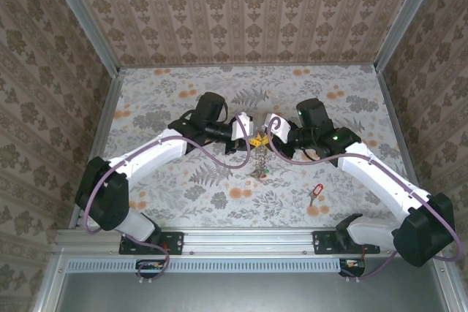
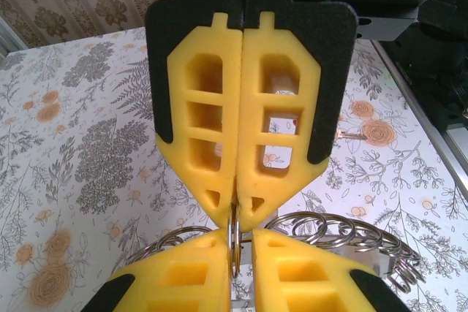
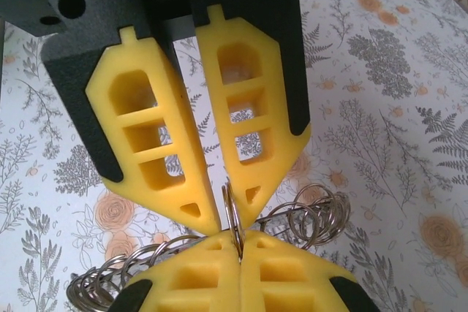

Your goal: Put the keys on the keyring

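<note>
Left gripper [image 2: 235, 215] is pinched narrow on a thin loop of the keyring [image 2: 344, 235], and the right gripper [image 3: 231, 215] clamps what looks like the same loop from the opposite side, tips almost touching. Held between both above the middle of the worktop [image 1: 183, 85], the coil hangs free, probably so one loop can be prised apart. A red-tagged key [image 1: 316, 193] lies near right, well apart, not yet threaded
</note>
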